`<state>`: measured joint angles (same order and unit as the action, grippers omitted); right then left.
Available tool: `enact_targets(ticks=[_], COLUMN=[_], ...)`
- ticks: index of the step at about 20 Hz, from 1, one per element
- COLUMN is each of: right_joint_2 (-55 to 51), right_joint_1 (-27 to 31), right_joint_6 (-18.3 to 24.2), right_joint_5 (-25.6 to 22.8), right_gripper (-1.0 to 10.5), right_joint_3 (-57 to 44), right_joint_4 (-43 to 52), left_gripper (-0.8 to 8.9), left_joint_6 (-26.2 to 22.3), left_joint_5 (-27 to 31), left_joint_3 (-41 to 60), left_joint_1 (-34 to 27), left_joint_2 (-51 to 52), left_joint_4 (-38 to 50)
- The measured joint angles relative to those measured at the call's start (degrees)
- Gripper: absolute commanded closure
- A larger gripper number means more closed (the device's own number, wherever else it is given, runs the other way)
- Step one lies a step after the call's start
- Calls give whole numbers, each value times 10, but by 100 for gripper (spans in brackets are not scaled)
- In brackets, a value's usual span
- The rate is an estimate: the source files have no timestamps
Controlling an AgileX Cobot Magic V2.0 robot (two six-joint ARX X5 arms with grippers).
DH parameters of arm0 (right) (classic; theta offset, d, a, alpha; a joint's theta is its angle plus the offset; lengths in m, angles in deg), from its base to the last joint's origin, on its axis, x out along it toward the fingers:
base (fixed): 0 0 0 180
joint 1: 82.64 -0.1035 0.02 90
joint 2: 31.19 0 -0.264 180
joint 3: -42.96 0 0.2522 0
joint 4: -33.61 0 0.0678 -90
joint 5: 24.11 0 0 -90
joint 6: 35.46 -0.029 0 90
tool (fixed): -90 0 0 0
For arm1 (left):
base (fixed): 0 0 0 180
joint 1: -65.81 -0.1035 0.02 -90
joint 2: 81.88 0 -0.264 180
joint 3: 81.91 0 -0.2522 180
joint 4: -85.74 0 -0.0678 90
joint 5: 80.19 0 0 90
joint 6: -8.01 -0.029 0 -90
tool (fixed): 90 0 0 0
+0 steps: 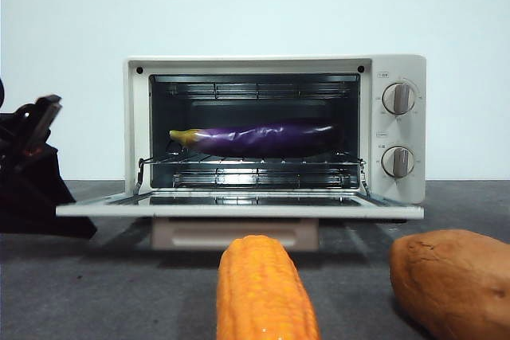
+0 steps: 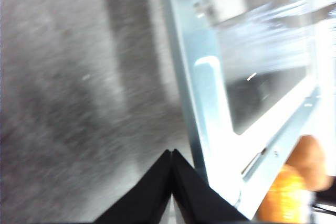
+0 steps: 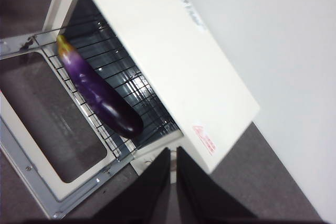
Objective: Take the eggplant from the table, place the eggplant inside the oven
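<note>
Over at the left edge of the front view, the left gripper [image 1: 36, 121] is sitting low beside the oven [image 1: 275, 129], black and idle-looking. From its own wrist camera its jaws are pressed tip to tip with nothing between them, hanging just off the edge of the dropped door [image 2: 220, 129] above the table [image 1: 96, 292]; that picture is blurred, so finer detail is hard to read.

Moving right, the oven is standing with its door folded down flat, and the eggplant [image 1: 259, 138] is lying on the wire rack [image 1: 255, 166] inside the cavity. Its long axis is running side to side, parallel to the oven's front. The yellowish-green stem tip is pointing toward the left wall, and the rounded dark end is reaching toward the right wall, close to the side with the knobs [image 1: 398, 99]. It is resting level, and nothing is touching it.

In front, on the table, the corn [image 1: 263, 292] and the sweet potato [image 1: 454, 280] are lying well clear of the door.

The right gripper [image 3: 173, 153] is hovering above and just outside the oven's right front corner, jaws closed together and holding nothing.

To my eye the task is essentially finished: the eggplant is off the table and inside the oven. The door is hanging open, but the task says nothing of closing it.
</note>
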<state>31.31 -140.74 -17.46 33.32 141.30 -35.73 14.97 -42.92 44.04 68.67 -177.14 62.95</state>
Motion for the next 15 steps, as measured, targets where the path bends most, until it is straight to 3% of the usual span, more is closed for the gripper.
enact_targets(ticks=[2,4,7,9,11,12,15], right_joint_2=[-27,-49,-71,-76,-76,-76,-75], right_joint_1=[0,0,0,0,0,0,0], right_joint_6=[-17,-47,-101,-126,-137,-139,-139], right_joint_5=[7,44,144,212,265,269,245], right_gripper=[944,944,944,944,944,944,944], right_joint_3=[0,0,0,0,-9,-22,-103], right_joint_4=[-30,-78,-150,-173,-170,-168,-123], left_gripper=[808,808,807,807,807,807,807], left_joint_6=[0,7,45,88,134,155,182], left_joint_5=[-43,-105,-224,-270,-289,-291,-195], left_joint_3=[1,2,-20,-72,-130,-160,-209], left_joint_1=[-11,-25,-39,-52,-68,-69,-68], left_joint_2=[-5,-8,-8,-8,-8,-5,55], left_joint_4=[20,52,94,109,110,109,70])
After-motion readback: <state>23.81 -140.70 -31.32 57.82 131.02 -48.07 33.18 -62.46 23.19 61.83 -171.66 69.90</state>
